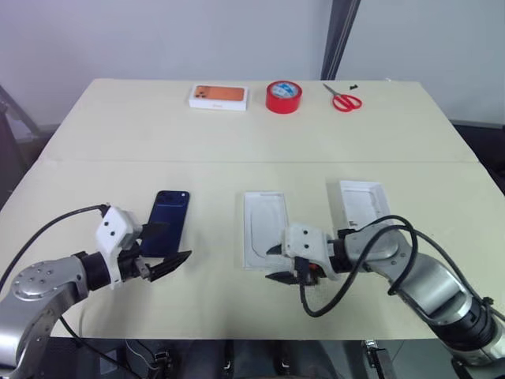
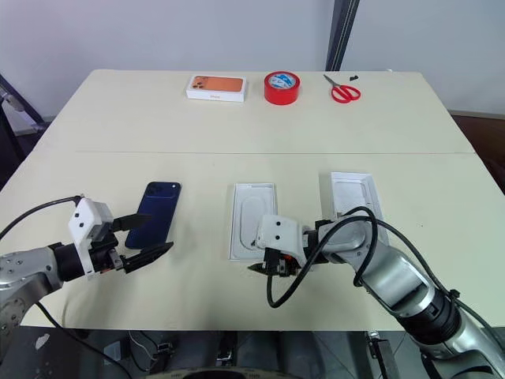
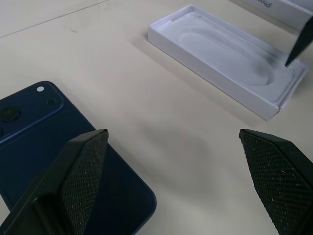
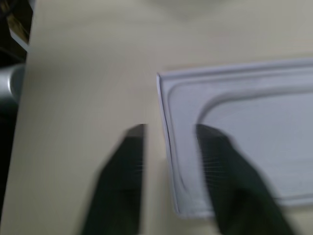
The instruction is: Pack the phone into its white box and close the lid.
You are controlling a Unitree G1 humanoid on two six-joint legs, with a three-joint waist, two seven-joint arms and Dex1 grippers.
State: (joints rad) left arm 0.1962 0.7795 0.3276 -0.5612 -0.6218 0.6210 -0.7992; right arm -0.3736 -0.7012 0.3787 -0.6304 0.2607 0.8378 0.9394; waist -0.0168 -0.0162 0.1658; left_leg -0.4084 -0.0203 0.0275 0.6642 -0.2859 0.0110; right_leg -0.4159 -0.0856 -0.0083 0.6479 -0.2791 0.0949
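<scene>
While the left gripper (image 1: 167, 246) hovers with its fingers spread wide at about seven o'clock on the table (image 1: 118, 150), the phone (image 1: 167, 221) lies face down just beyond them, not held. Toward the middle lies a white tray (image 1: 264, 229) with an oval recess. Over its near edge the right gripper (image 1: 278, 264) hangs with fingers partly apart, holding nothing. At four o'clock lies another white tray (image 1: 363, 204).

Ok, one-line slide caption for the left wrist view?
Open left gripper fingers hover above the phone, beside a white tray with an oval recess.
</scene>
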